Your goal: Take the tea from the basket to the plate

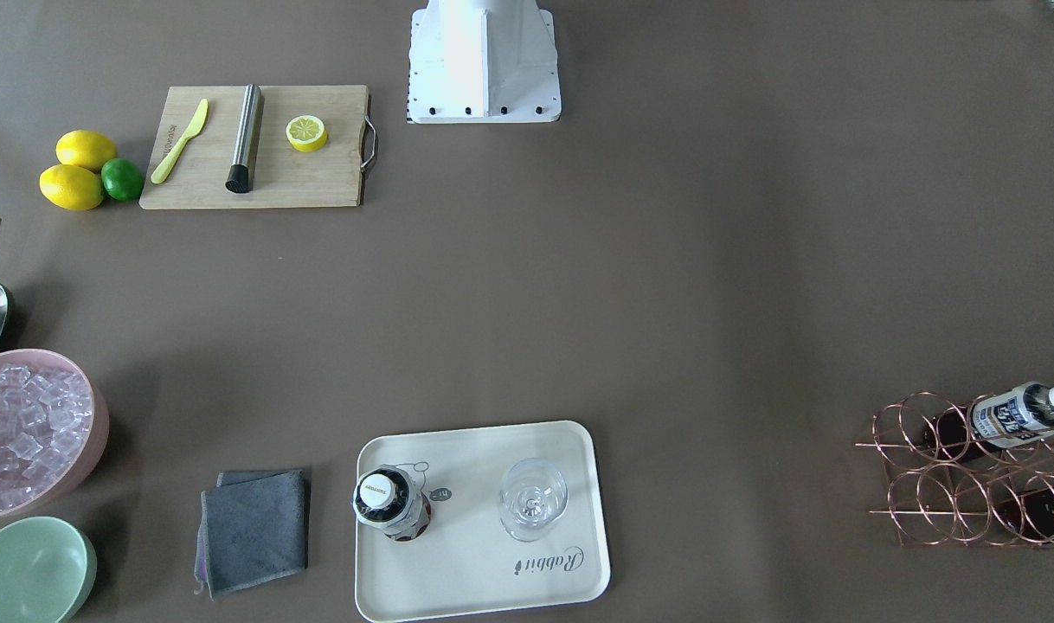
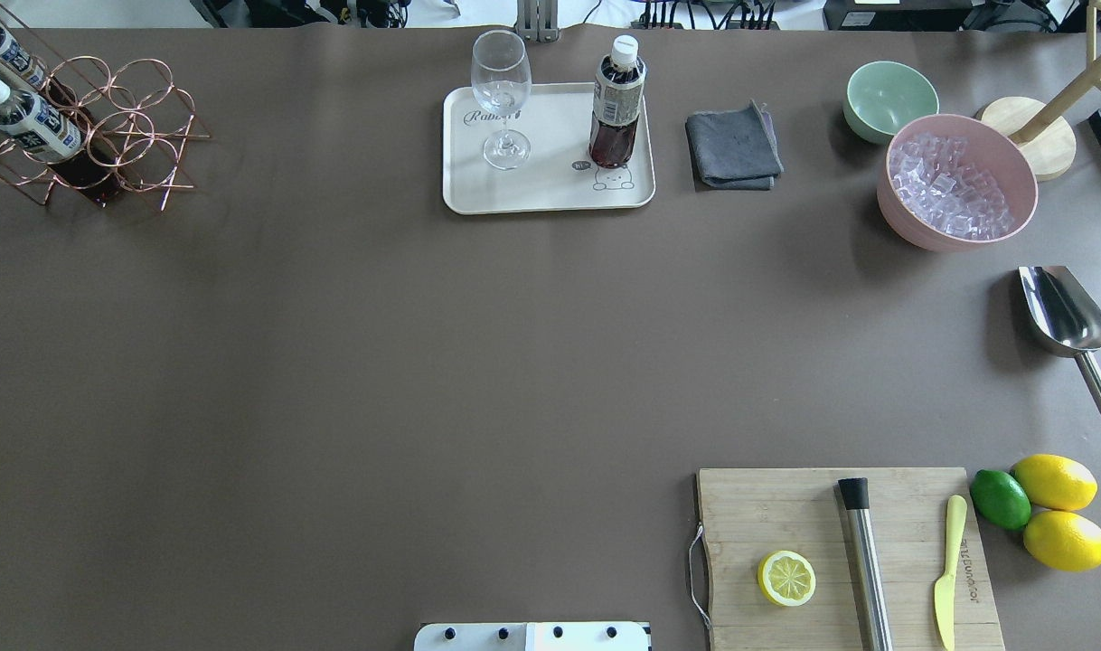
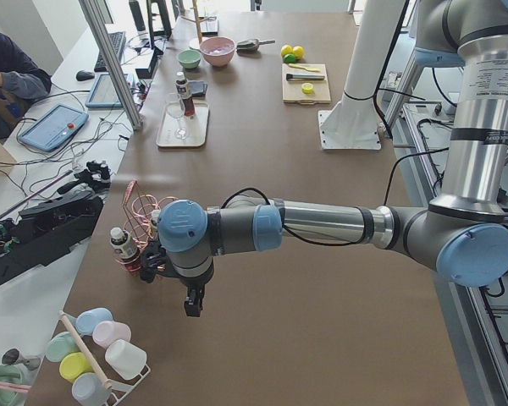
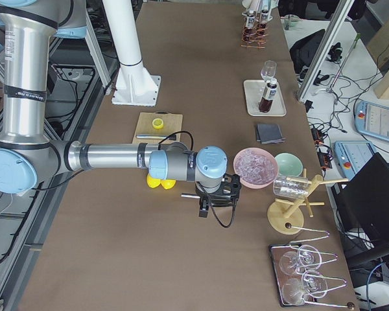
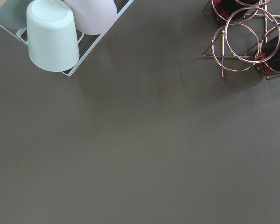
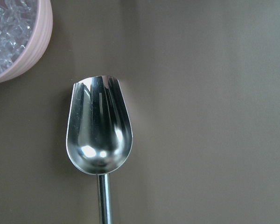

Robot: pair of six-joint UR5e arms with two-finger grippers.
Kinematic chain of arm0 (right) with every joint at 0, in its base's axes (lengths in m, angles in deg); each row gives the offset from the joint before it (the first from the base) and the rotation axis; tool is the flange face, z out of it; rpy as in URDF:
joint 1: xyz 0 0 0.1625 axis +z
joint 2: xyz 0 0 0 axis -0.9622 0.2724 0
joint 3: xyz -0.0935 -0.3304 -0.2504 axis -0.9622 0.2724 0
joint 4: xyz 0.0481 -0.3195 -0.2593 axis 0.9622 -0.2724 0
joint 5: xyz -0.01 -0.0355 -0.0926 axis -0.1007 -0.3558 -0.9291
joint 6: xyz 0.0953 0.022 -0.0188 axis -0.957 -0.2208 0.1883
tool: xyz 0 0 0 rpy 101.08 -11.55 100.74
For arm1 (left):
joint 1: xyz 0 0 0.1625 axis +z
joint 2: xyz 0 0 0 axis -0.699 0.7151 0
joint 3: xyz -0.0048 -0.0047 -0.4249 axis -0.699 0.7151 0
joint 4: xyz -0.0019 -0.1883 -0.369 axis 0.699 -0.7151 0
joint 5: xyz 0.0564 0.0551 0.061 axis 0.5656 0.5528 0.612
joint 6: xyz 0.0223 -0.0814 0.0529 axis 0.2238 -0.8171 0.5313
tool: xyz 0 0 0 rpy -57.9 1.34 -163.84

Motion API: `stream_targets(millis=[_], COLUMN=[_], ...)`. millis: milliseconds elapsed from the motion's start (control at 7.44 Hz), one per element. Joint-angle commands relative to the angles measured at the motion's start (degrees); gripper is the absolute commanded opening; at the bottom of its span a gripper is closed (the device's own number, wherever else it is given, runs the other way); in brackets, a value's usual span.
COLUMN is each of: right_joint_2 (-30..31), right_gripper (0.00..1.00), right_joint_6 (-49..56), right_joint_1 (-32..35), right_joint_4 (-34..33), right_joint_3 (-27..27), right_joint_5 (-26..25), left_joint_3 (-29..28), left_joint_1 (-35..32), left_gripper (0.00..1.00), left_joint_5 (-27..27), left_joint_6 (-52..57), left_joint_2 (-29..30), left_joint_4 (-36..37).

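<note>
One tea bottle [image 2: 616, 108] with dark drink and a white cap stands upright on the cream plate [image 2: 550, 192], to the right of a clear stemmed glass [image 2: 501, 90]. Two more tea bottles [image 2: 28, 125] lie in the copper wire basket [image 2: 140, 63] at the far left corner. My left gripper [image 3: 190, 303] hangs high above the table beside the basket. Over by the ice bowl, my right gripper [image 4: 206, 206] hangs above the steel scoop [image 6: 100, 140]. Neither wrist view shows any fingers, but both grippers are open.
A grey cloth [image 2: 733, 145], a pale green bowl [image 2: 889, 99] and a pink bowl of ice [image 2: 957, 185] sit right of the plate. Near the robot base lie a cutting board [image 2: 840, 561] with a lemon half, a muddler and a knife, and whole citrus [image 2: 1052, 511]. Cups [image 5: 53, 35] rest on a rack.
</note>
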Motion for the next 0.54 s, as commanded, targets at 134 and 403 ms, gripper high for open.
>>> stream_targets(millis=[134,403], right_joint_2=[0.0,0.0], right_gripper=[1.0,1.0], right_joint_6=[0.1,0.0], right_joint_1=[-0.5,-0.5], right_joint_4=[0.1,0.1], right_joint_3=[-0.1,-0.1], right_joint_5=[-0.1,-0.1], left_joint_3=[3.2,1.8], left_joint_1=[1.8,3.4], left_gripper=[0.99,0.99], left_joint_5=[0.5,0.3], left_joint_6=[-0.8,-0.5], left_joint_2=[-0.2,-1.8], left_joint_4=[5.8,5.3])
